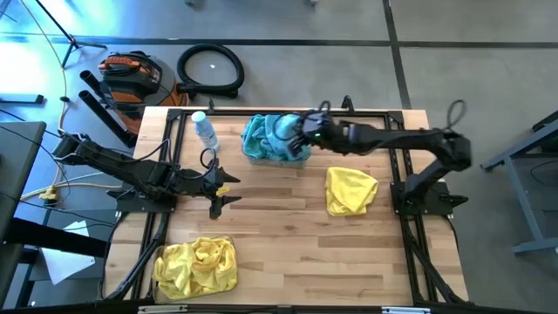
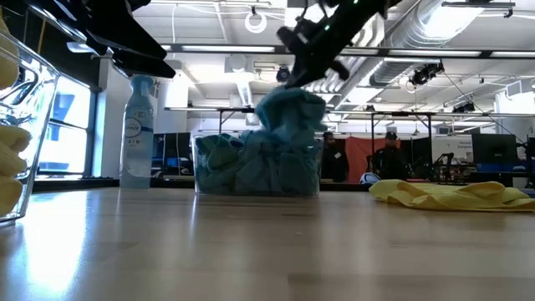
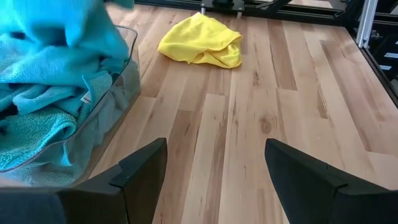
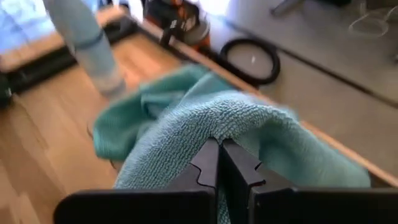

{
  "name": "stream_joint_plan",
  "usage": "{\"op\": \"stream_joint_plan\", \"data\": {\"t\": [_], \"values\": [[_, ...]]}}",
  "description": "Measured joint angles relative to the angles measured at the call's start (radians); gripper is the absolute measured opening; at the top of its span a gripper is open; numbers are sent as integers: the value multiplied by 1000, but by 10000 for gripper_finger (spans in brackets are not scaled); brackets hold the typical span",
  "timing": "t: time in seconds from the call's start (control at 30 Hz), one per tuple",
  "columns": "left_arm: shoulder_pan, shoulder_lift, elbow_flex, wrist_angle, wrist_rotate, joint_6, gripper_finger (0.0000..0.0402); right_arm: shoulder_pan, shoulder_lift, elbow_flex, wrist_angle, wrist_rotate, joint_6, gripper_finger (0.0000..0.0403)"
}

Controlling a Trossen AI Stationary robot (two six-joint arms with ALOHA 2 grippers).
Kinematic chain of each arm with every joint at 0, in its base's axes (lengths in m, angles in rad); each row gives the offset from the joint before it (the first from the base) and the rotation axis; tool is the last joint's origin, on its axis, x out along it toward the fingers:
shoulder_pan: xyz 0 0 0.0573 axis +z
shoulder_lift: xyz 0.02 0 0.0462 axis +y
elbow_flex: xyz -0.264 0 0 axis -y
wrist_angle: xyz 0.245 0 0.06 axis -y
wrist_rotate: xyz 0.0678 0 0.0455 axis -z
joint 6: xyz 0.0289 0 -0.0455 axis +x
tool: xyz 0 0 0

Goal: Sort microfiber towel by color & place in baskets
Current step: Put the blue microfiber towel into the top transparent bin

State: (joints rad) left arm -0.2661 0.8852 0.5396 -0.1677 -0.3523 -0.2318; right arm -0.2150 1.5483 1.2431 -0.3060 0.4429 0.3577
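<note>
A clear basket [image 1: 277, 155] at the table's far middle holds a heap of teal towels [image 2: 251, 167]. My right gripper [image 4: 219, 163] hangs over it, shut on one teal towel [image 2: 291, 113]. A loose yellow towel [image 1: 350, 190] lies flat on the table to the basket's right. A second clear basket [image 1: 196, 266] at the near left corner holds yellow towels [image 2: 7, 150]. My left gripper [image 3: 214, 168] waits open and low at the table's left, with the teal basket [image 3: 121, 93] and the yellow towel [image 3: 202, 40] ahead of it. My right gripper pinches a raised fold of the teal towel [image 4: 217, 134] between its two shut fingers [image 4: 239, 171]. It comes slanting down from the table's right side. The towel drapes below the fingers, and its lower part [image 2: 288, 142] meets the heap in the basket.
A clear spray bottle [image 1: 205, 131] stands to the left of the teal basket, near the far edge. Bare wood lies in the table's middle and near right. Black frame rails [image 1: 418, 253] run along the table's sides. People stand in the room far behind [image 2: 389, 155].
</note>
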Motion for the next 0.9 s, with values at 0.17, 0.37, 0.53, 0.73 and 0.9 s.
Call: {"op": "stream_joint_plan", "data": {"t": [0.17,0.37,0.53,0.73,0.9], "values": [[0,0,0,0,0,0,259,-27,132,30,-5,-60,38,0],[0,0,0,0,-1,0,259,-74,252,52,-2,-160,91,0],[0,0,0,0,-1,0,259,-86,340,54,-3,-190,91,0],[0,0,0,0,-1,0,259,-90,409,58,5,-209,89,1],[0,0,0,0,-2,0,259,-91,407,57,4,-211,88,15]]}}
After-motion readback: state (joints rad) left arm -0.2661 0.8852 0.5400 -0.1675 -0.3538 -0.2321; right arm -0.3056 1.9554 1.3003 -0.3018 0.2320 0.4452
